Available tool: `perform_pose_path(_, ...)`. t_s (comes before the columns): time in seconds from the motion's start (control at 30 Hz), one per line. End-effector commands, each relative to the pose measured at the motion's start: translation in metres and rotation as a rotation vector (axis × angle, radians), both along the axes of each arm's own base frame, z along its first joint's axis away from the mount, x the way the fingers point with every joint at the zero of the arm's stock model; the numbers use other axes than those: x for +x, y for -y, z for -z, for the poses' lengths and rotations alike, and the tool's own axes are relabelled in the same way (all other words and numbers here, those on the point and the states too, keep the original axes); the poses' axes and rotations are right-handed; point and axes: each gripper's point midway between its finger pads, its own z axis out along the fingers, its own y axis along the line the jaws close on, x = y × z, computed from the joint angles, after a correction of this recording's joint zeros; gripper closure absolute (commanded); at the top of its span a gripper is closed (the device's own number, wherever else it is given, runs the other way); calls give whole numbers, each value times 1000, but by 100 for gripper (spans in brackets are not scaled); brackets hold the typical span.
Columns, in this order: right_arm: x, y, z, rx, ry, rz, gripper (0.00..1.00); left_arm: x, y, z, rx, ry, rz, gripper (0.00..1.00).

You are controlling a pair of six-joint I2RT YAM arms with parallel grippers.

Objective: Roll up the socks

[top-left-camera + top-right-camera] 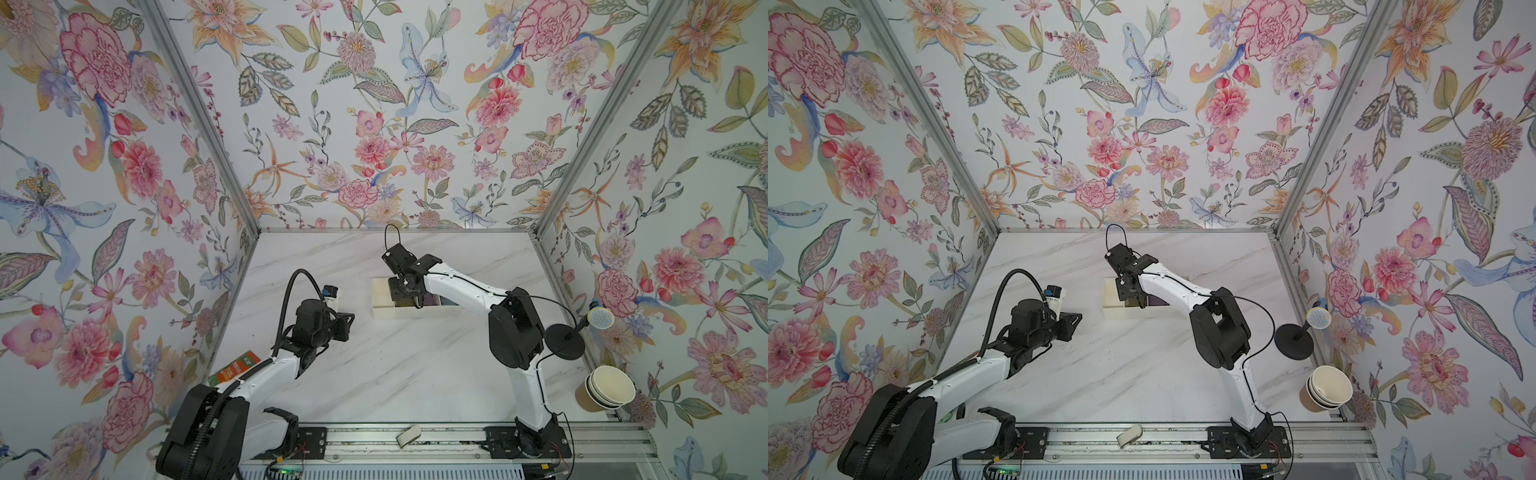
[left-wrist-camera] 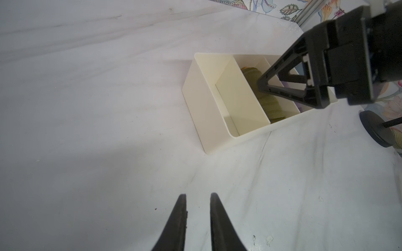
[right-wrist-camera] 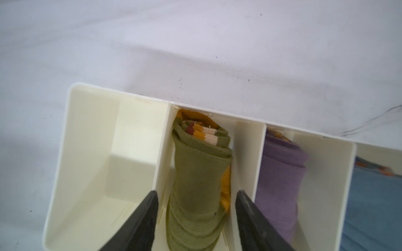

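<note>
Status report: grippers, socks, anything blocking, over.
Left gripper narrowly open, empty. Right gripper open, straddling rolled socks in box. Dividers close either side.

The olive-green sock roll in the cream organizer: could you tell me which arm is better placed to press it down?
Right. The right gripper hangs over the olive-green sock roll, jaws open either side of it in the organizer. The left gripper, narrowly open and empty, is off over the tabletop.
</note>
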Motion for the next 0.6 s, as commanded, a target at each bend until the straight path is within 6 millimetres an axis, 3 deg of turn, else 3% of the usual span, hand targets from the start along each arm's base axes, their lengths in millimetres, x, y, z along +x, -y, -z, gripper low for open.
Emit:
perform_pose_path(0.0,2,-3,-33,72,95,-15,41,3,-10,-5,15,45,-35,77)
perform_pose_path(0.17,-6,9,-56,156,182,-35,41,2,-13,-6,16,54,-44,77)
perform_pose_path(0.27,-8,31,-68,177,246,-24,40,2,-14,-7,17,62,-47,77)
perform_pose_path(0.43,-14,88,-87,201,382,63,33,2,-18,-11,19,83,-64,74)
perform_pose_path(0.57,-18,145,-85,232,440,165,27,2,-23,-13,30,103,-86,71)
